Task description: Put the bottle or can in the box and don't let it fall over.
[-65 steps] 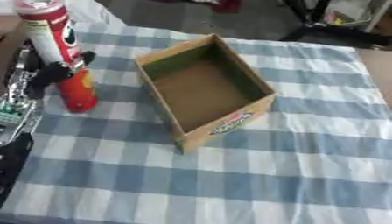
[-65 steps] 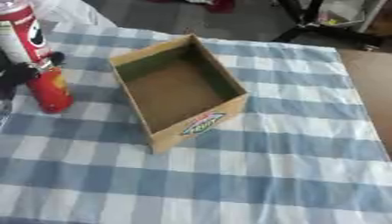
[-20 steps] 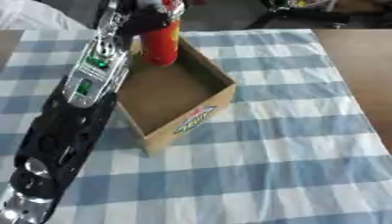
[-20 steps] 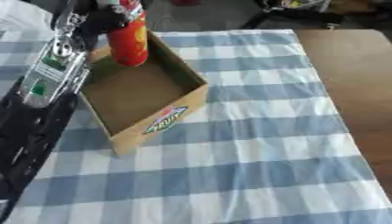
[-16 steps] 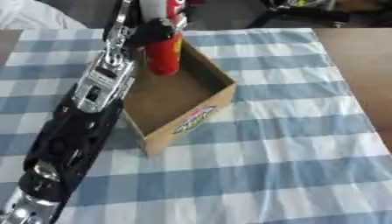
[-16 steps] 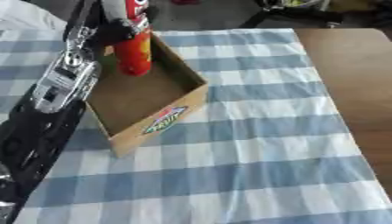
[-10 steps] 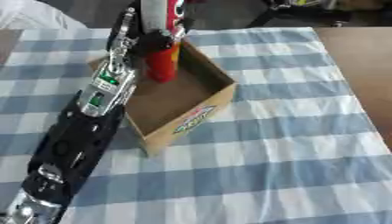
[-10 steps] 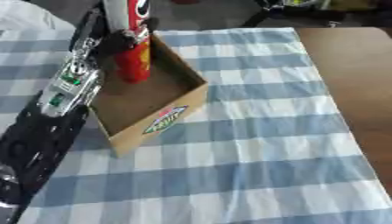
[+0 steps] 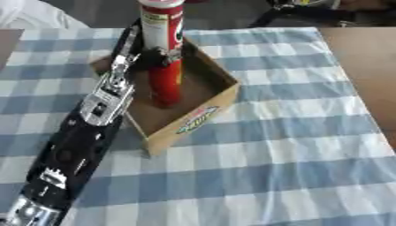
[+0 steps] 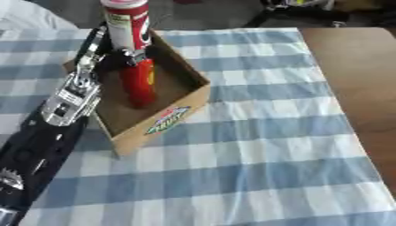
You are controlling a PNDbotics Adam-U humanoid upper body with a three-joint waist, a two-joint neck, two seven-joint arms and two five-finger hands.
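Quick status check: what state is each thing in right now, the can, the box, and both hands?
tall red can: upright, its base down inside the box, held around its middle.
cardboard box: open-topped, sitting on the checked cloth, only the can inside.
left hand: curled round the can.
right hand: not in view.

Home-like; checked tablecloth (image 9: pixel 294 145)

Can (image 10: pixel 136 66): upright in the box (image 10: pixel 166 117), base seemingly on its floor.
Left hand (image 10: pixel 127 56): curled round the can's middle.
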